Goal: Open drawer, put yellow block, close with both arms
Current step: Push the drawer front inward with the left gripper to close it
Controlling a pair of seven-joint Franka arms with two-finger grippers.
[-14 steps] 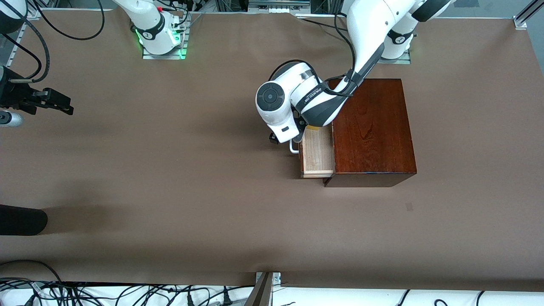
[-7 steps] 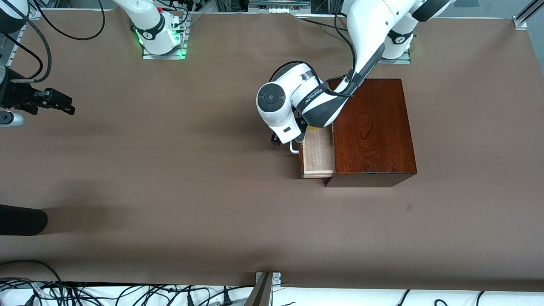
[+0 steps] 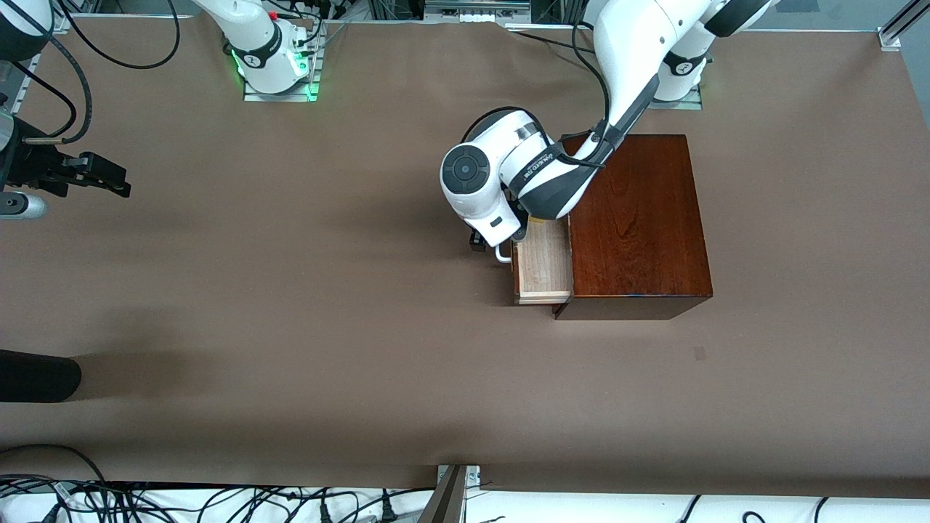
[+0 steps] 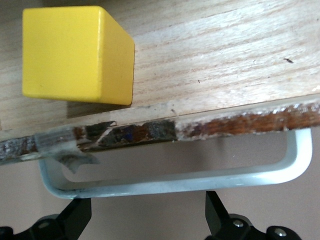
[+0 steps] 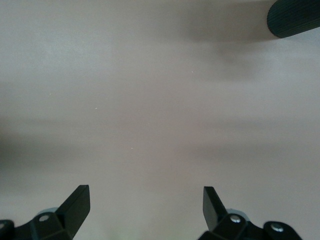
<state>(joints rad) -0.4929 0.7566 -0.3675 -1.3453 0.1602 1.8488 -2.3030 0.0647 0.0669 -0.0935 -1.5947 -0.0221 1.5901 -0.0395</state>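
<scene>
drawer open toward right arm's end, handle crosswise

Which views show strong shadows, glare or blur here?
Front view: soft broad shadows across the table, glossy sheen on the wooden box. Left wrist view: sharp on the yellow block and handle. Right wrist view: bare tabletop with diffuse shadow bands, nothing crisp.

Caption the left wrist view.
Small yellow cube resting in the pale-wood drawer, open left gripper by its white handle.
</scene>
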